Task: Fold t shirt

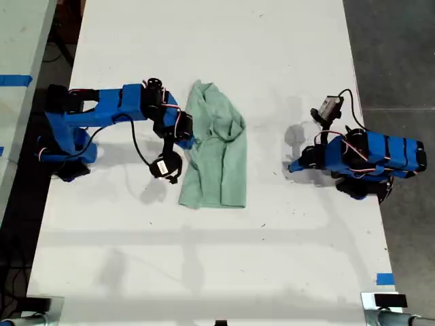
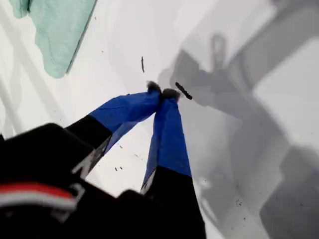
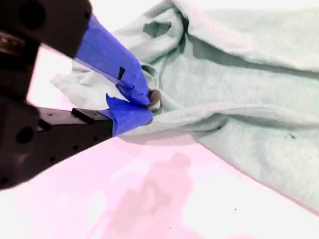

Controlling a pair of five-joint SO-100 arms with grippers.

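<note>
**While one claw is pinching the shirt, the other is idling closed**

Although two blue arms are standing on the white worktop [image 1: 217, 272], only one t shirt [image 1: 217, 153] is lying on it, bunched into a narrow, rumpled strip near the middle of the exterior view.

Reaching in from the exterior view's left, one arm is stretching out low and level, elbow extended, wrist bending down toward the cloth. At its end, my second claw [image 3: 144, 105] is closing on a fold at the edge of the t shirt [image 3: 239, 104]; the second wrist view is showing both blue-taped fingers [image 3: 112, 62] meeting on the fabric, with the rest of the garment spreading away beyond the tips.

Sitting at the exterior view's right, the other arm is folding back compactly on its base. My first claw [image 2: 163, 93] is resting with its fingertips together over bare worktop [image 2: 279, 99], gripping nothing. From this claw the t shirt [image 2: 57, 30] is lying well apart, only a mint-green corner showing in the first wrist view.
</note>
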